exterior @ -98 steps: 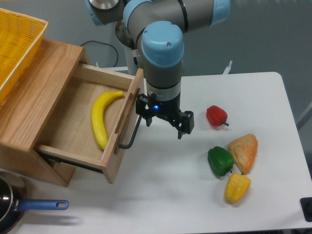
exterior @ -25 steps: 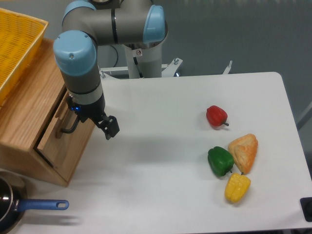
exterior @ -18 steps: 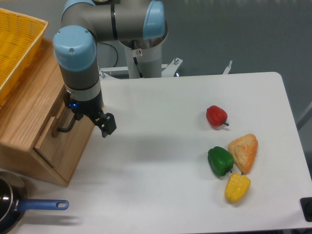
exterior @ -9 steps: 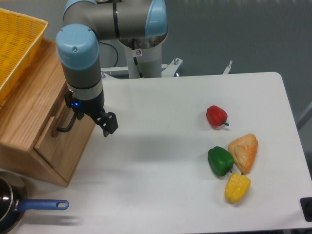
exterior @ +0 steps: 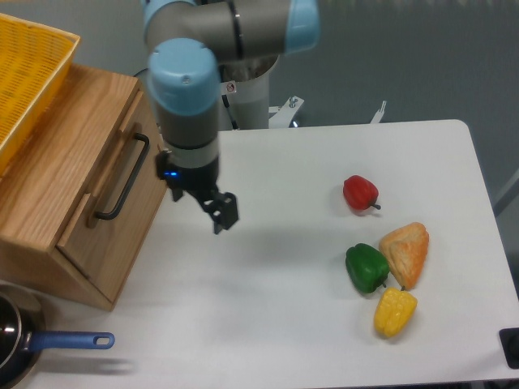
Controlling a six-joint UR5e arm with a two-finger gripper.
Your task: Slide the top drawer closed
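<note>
The top drawer (exterior: 134, 212) is a light-oak panel, pushed in flush with the front of the wooden cabinet (exterior: 49, 186). Its long black bar handle (exterior: 123, 174) runs diagonally along the front. My gripper (exterior: 203, 203) hangs over the white table to the right of the drawer front, clear of the handle. Its fingers are spread open and hold nothing. The inside of the drawer is hidden.
A yellow wire basket (exterior: 24, 73) sits on the cabinet. A pan with a blue handle (exterior: 69, 341) lies at the front left. A red pepper (exterior: 359, 192), a green pepper (exterior: 366, 267), an orange piece (exterior: 406, 253) and a yellow pepper lie at the right.
The drawer, open with a banana inside at first, has been pushed shut. In the last half second my gripper has left the handle and moved right and slightly forward over the table.
</note>
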